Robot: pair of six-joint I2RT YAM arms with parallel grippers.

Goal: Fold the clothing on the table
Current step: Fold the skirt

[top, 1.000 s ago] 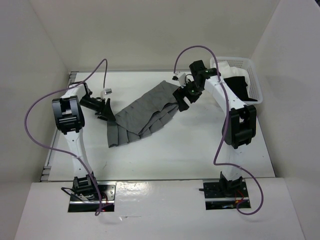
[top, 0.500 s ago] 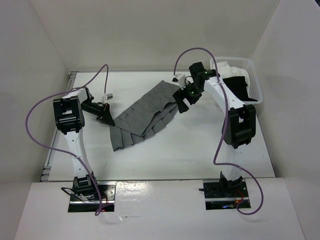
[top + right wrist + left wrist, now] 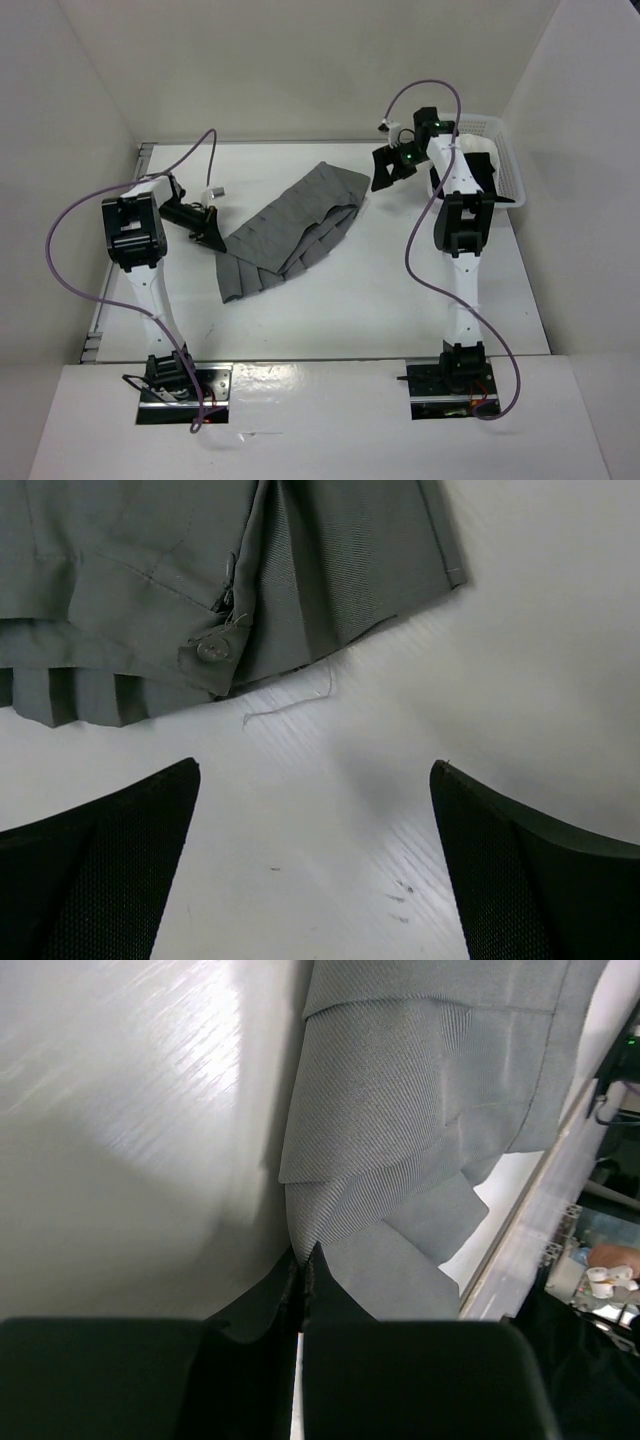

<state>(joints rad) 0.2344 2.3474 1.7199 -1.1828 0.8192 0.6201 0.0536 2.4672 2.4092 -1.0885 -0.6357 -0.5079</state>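
Left wrist view first: the left gripper (image 3: pixel 302 1260) has its two black fingers pressed tight together, and a fold at the hem end of the grey pleated skirt (image 3: pixel 400 1110) runs right into the seam between them. I take that as a pinch on the cloth, low against the table (image 3: pixel 120 1140). Taking the hem edge makes sense for a fold, since that is the loose, wide end that can be carried over the rest.

From overhead, that gripper sits at the near-left end of the skirt, where the pleats fan out. The garment stretches away from it diagonally across the middle of the table, flat, with its narrow end pointing toward the far right. It is already partly folded over on itself.

At that far end the right gripper (image 3: pixel 315 770) hangs with its fingers wide apart and nothing between them. Its camera looks down on bare tabletop, with the waistband corner just beyond the fingertips. A button (image 3: pixel 212 648) and a loose thread (image 3: pixel 290 705) show there. My guess is that it is lined up for the waistband, so that both ends can be held. It is apart from the cloth, though, and would need to come down and forward to reach it.

Just beside that arm, at the table's far right, stands a white plastic basket (image 3: pixel 505 150) holding a black garment (image 3: pixel 478 172) and a white one. The open fingers are close enough to it that a wide swing could catch its rim.
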